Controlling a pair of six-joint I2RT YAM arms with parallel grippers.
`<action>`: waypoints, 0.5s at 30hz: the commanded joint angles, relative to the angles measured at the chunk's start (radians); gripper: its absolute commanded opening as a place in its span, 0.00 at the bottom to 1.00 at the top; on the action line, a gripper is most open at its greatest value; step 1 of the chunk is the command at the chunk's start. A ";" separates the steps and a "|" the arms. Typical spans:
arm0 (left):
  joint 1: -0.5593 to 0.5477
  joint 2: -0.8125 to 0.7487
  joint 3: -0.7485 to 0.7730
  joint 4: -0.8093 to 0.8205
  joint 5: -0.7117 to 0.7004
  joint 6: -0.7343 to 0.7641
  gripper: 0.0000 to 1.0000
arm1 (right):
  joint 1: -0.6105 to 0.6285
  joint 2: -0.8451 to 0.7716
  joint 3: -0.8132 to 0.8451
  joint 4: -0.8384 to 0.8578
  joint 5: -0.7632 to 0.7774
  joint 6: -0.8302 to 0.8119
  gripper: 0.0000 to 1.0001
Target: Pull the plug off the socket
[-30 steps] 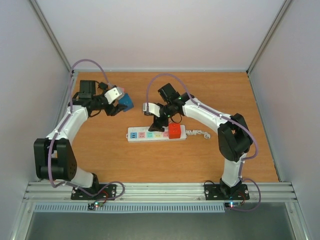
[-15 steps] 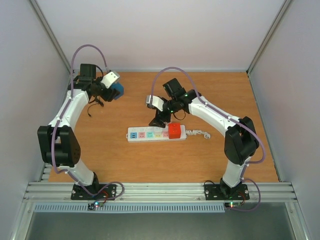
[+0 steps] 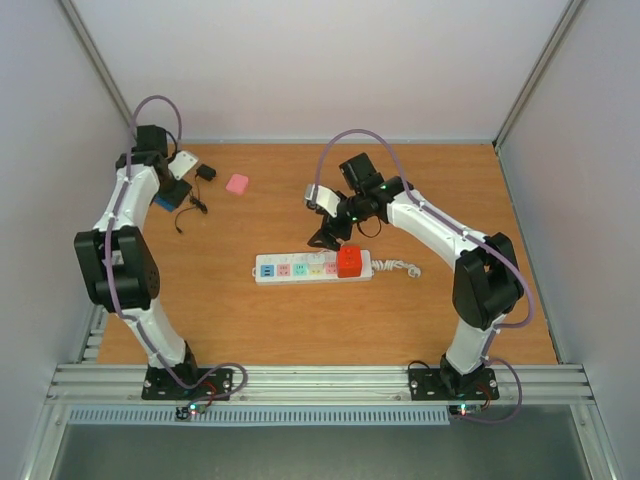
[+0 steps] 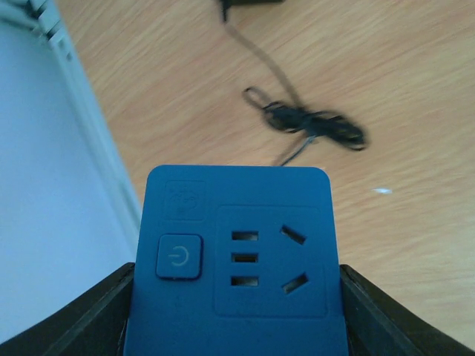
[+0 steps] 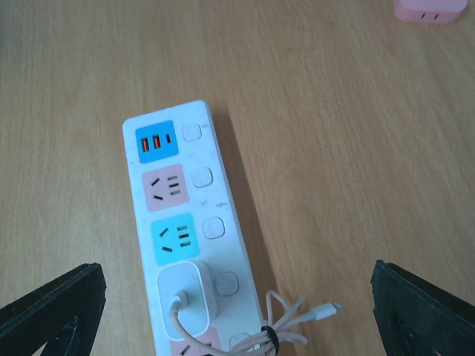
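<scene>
The socket (image 3: 300, 267) (image 5: 172, 215), a long white power strip with pastel outlet faces, lies mid-table. A red cube plug (image 3: 349, 261) sits in it near its right end. A white charger plug (image 5: 185, 297) with a bundled pale cable (image 5: 297, 330) is plugged in beside the cyan face. My right gripper (image 3: 332, 235) (image 5: 234, 274) hangs open and empty just behind and above the strip. At the far left back, my left gripper (image 3: 163, 198) (image 4: 237, 297) is shut on a blue cube plug (image 4: 237, 259), both fingers pressed against its sides.
A pink cube plug (image 3: 237, 183) (image 5: 430, 9) lies on the wood behind the strip. A black adapter (image 3: 205, 172) and its tangled black cord (image 3: 190, 208) (image 4: 312, 126) lie near the left gripper. The left wall (image 4: 44, 222) is close. The strip's curly cord (image 3: 400, 268) trails right.
The left arm has swung back to the far left corner with the blue cube plug, uncovering the pink cube. The right gripper has opened wider and drawn back a little from the strip.
</scene>
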State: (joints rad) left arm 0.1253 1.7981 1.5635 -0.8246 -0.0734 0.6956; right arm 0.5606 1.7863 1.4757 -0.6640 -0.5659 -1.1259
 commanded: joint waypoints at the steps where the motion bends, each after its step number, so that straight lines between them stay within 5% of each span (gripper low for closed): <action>1: 0.026 0.055 0.061 0.052 -0.162 0.105 0.31 | -0.010 -0.044 -0.024 -0.003 -0.009 -0.003 0.98; 15: 0.031 0.225 0.104 0.151 -0.326 0.361 0.40 | -0.054 -0.044 -0.045 -0.001 -0.001 -0.005 0.99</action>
State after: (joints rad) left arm 0.1558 1.9949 1.6299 -0.7197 -0.3363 0.9638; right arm 0.5247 1.7729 1.4349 -0.6632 -0.5648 -1.1271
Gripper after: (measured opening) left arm 0.637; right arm 0.986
